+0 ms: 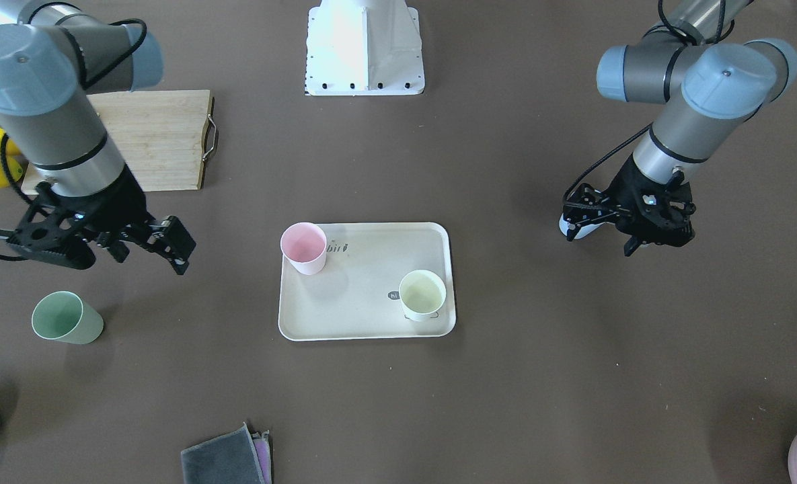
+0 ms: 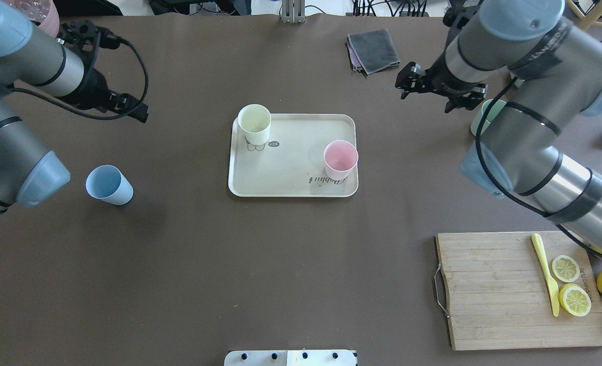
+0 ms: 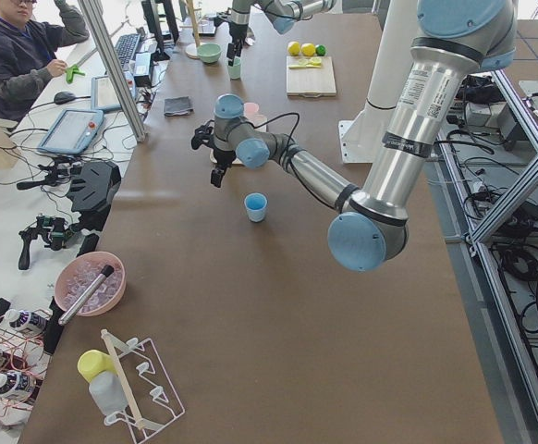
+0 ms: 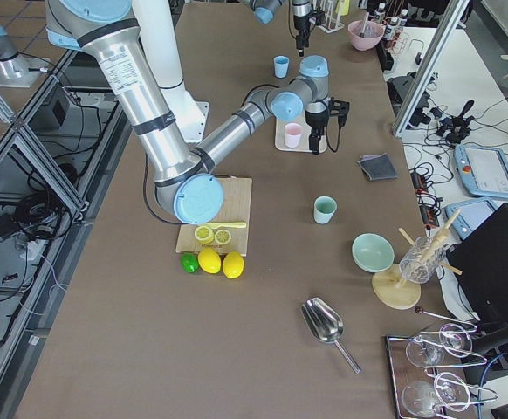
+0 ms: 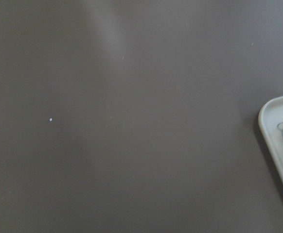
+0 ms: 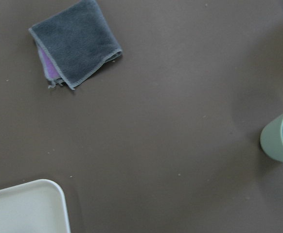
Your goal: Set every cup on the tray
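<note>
Flat cream-beige rectangular tray with raised rim (image 2: 290, 170) at the centre of the brown table (image 2: 204, 264). It carries two upright matte plastic tumblers at opposite corners: the pale pink cup (image 2: 340, 160) and the white cup with pale yellow inside (image 2: 254, 123). The light blue cup (image 2: 109, 185) and the sage green cup (image 1: 67, 317) stand on the table, well apart from the tray, on the robot's left and right sides. The left gripper (image 1: 600, 240) and the right gripper (image 1: 153, 254) hang above the table, jaws parted, holding nothing. A folded grey cloth (image 2: 374, 50) and a wooden cutting board (image 2: 504, 290) lie further out.
</note>
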Robot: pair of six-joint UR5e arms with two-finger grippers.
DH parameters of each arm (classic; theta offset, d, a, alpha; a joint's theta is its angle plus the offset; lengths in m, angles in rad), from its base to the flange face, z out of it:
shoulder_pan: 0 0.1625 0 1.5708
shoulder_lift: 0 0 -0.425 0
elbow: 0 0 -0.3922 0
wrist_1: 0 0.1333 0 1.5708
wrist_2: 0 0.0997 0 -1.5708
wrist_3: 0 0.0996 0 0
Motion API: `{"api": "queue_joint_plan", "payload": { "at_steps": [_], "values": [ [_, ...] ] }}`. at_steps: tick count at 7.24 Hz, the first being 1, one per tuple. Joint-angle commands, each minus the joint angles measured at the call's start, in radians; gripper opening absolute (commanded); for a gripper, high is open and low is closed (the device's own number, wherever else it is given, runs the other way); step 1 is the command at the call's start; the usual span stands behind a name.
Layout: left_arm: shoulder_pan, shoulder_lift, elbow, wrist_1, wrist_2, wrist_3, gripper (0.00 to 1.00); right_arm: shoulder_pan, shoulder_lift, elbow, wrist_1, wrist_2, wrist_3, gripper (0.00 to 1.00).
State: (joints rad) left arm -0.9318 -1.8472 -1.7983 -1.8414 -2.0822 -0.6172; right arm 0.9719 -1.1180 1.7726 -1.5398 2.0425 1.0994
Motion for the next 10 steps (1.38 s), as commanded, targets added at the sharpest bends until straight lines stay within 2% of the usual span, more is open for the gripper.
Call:
{"api": "queue_joint_plan", "payload": {
  "at_steps": [1, 2, 3, 5, 7, 8, 10],
  "values": [
    [0.001, 0.185, -0.093, -0.048, 0.004, 0.051, 1.00, 0.153, -0.141, -0.004, 0.012, 0.088, -0.320, 1.00],
    [0.004, 0.242, -0.066, -0.144, 0.001, 0.037, 1.00, 0.186, -0.182, -0.008, 0.012, 0.088, -0.419, 1.00],
    [0.010, 0.238, -0.035, -0.183, -0.001, 0.033, 0.98, 0.203, -0.198, -0.013, 0.010, 0.090, -0.452, 1.00],
    [0.013, 0.180, 0.023, -0.185, -0.002, 0.008, 0.98, 0.232, -0.198, -0.028, 0.012, 0.142, -0.484, 1.00],
    [0.056, 0.160, 0.025, -0.187, 0.004, -0.064, 0.98, 0.238, -0.197, -0.041, 0.012, 0.142, -0.500, 1.00],
    [0.085, 0.164, 0.034, -0.188, 0.010, -0.061, 0.94, 0.238, -0.194, -0.053, 0.012, 0.142, -0.500, 1.00],
    [0.109, 0.169, 0.047, -0.187, 0.011, -0.056, 0.41, 0.238, -0.204, -0.061, 0.033, 0.140, -0.501, 1.00]
  ]
}}
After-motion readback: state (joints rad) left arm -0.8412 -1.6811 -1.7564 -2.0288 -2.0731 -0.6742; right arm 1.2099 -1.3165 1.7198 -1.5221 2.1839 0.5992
